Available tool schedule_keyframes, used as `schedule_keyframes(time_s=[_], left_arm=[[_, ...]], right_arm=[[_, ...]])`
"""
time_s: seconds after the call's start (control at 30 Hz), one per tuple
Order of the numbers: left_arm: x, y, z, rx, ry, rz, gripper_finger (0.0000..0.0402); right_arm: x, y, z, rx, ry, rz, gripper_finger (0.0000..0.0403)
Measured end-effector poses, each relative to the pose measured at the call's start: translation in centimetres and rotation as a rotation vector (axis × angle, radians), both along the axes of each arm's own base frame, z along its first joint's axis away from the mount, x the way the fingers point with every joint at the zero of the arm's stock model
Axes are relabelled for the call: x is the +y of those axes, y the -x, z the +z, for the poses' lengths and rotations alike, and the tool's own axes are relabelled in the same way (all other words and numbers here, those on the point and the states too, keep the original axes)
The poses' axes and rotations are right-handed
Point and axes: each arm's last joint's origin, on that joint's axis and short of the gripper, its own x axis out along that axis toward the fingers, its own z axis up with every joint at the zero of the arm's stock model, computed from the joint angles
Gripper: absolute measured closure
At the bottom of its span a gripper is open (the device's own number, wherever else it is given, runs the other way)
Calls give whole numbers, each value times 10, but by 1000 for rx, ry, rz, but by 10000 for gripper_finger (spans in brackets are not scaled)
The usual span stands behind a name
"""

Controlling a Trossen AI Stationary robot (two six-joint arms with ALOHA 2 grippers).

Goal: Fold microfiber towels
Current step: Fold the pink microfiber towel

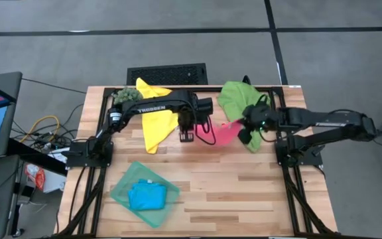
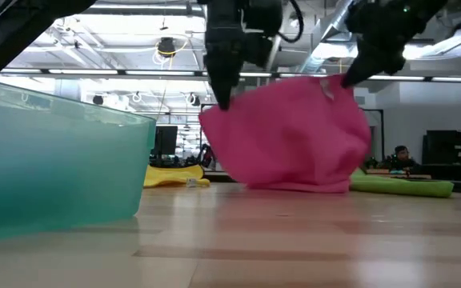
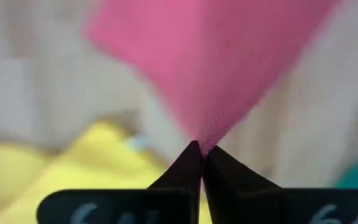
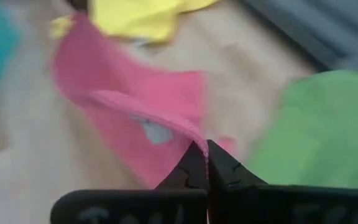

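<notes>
closest to the low camera stands the teal tray (image 2: 54,164), near the table's (image 1: 244,192) front-left corner, with the blue towel (image 1: 146,196) folded inside it. my two grippers hold the pink towel (image 2: 290,136) up between them over the middle of the table toward the back edge; its lower edge touches the wood. my left gripper (image 3: 201,149) is closed on one upper corner of the pink towel, and my right gripper (image 4: 205,149) is closed on the other. the green towel (image 1: 234,99) lies bunched at the back-right corner. the yellow towel (image 1: 154,119) lies toward the back-left, beside the spiky plant (image 1: 126,95).
</notes>
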Motion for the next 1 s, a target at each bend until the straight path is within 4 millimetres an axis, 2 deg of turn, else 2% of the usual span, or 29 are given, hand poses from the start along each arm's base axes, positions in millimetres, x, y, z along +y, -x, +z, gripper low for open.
schedule_keyframes(time_s=[0.2, 0.37, 0.5, 0.57, 0.67, 0.8, 0.9, 1.0], left_arm=[[29, 12, 37, 9, -322, -5, 401], [59, 25, 59, 0, -567, 40, 401], [76, 34, 71, -10, -672, 85, 401], [78, 38, 79, -41, -684, 109, 401], [73, 44, 90, -80, -686, 142, 401], [55, 52, 100, -118, -643, 183, 401], [34, 56, 103, -152, -486, 172, 401], [14, 50, 91, -146, -303, 162, 401]], right_arm=[[-26, 11, 16, 35, 165, -182, 398], [-48, 16, 31, 39, 310, -291, 397], [-61, 18, 55, -13, 396, -316, 397], [-63, 19, 66, -34, 417, -321, 397], [-62, 20, 76, -64, 428, -319, 397], [-51, 21, 72, -69, 328, -263, 397], [-37, 22, 57, -20, 195, -231, 397], [-19, 20, 34, 39, 84, -193, 396]])
